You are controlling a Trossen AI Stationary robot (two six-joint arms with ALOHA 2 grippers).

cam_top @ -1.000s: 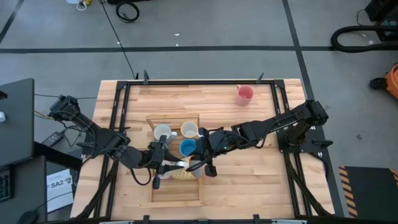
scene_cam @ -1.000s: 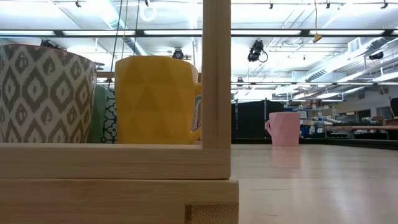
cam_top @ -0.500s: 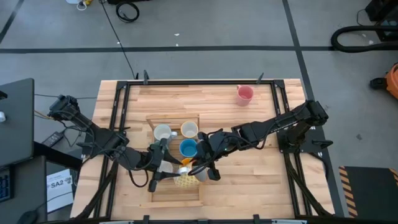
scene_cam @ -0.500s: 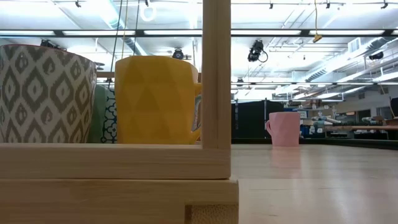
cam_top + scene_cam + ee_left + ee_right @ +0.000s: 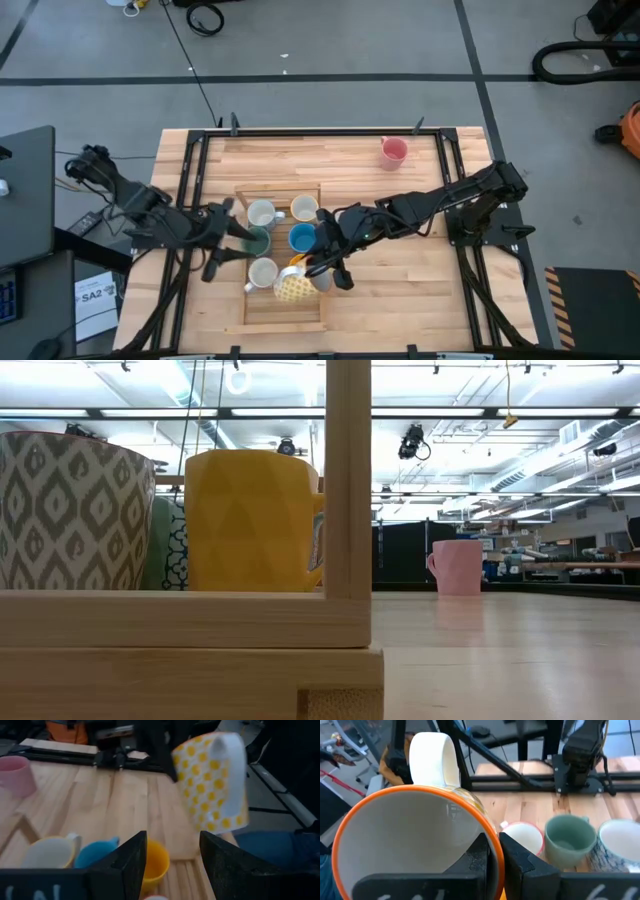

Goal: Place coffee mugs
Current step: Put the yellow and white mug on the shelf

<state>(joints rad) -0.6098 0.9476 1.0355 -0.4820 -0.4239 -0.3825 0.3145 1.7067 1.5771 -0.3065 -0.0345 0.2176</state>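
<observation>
My left gripper (image 5: 228,240) has just let go. Its fingers are spread wide and empty, and it has backed off toward 9 o'clock, its fingertips still over the tray's left side. The white mug (image 5: 262,272) it was over a second ago now stands free at the tray's 7 o'clock, beside the teal mug (image 5: 258,240). I judge that one placed.

At the middle of the tray, another white mug (image 5: 262,213) and a cream mug (image 5: 304,208) sit toward 12 o'clock. The blue mug (image 5: 302,238) is just below them.

My right gripper (image 5: 490,852) is pinched tight on the orange rim of the dotted mug (image 5: 292,290). It now carries that mug alone, tilted, over the tray's 6 o'clock end. With my left side clear, I think the next move is to set the mug upright in the free spot there, without knocking the white mug beside it.

The pink mug (image 5: 394,151) is well apart at 1 o'clock on the table, still to be fetched.
</observation>
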